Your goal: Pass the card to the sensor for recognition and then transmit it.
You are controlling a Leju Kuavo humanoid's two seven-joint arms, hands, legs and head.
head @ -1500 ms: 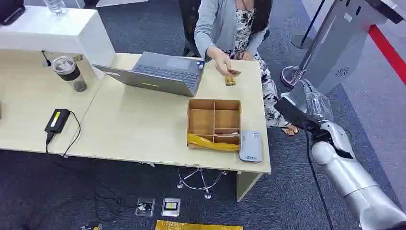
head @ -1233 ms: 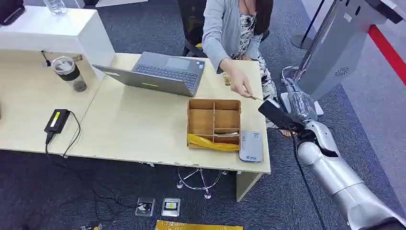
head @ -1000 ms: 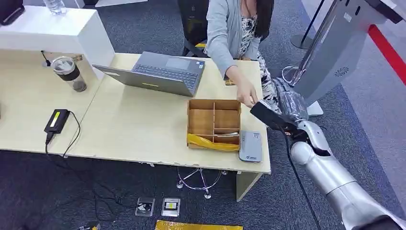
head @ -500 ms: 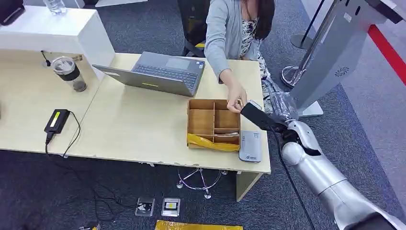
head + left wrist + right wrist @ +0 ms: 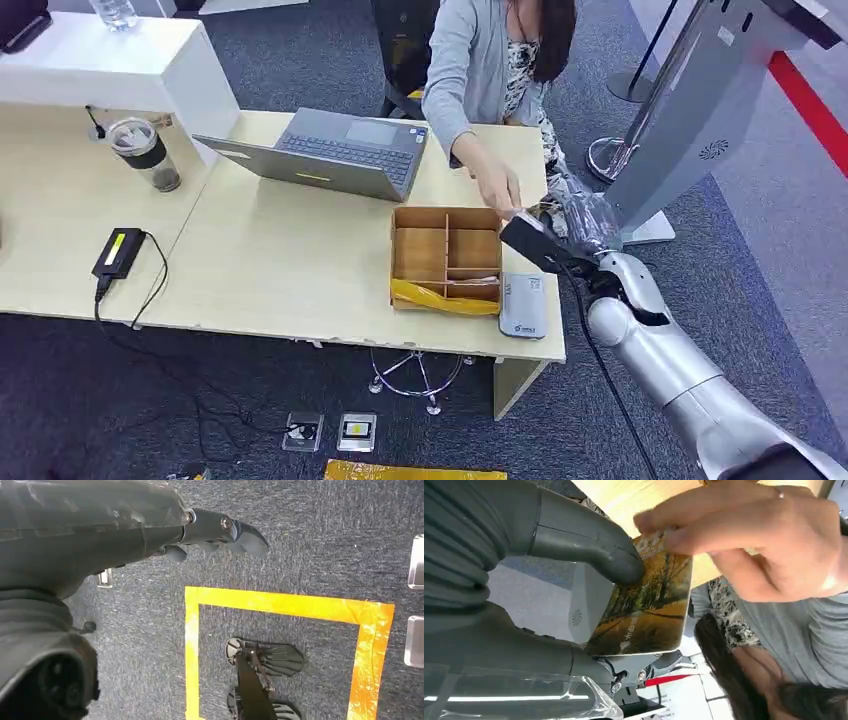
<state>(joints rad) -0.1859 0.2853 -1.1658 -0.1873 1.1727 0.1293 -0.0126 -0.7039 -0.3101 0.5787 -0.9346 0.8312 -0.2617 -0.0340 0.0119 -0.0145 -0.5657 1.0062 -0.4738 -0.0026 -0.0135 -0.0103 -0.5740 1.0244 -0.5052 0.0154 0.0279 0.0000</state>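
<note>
Two hands hold the card (image 5: 647,611): the right hand (image 5: 544,580) should pinch it tight before the person's hand (image 5: 744,545) lets go

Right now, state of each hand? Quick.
Left hand: hangs over the floor, holding nothing; open or closed cannot be told.
Right hand: thumb pressed on the card, which the person's hand also grips.

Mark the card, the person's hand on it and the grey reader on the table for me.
card (image 5: 649,612), right wrist view, on its printed face.
person's hand (image 5: 769,545), right wrist view, on the back of the hand.
grey reader (image 5: 524,303), head view, on its top face beside the wooden tray.
</note>
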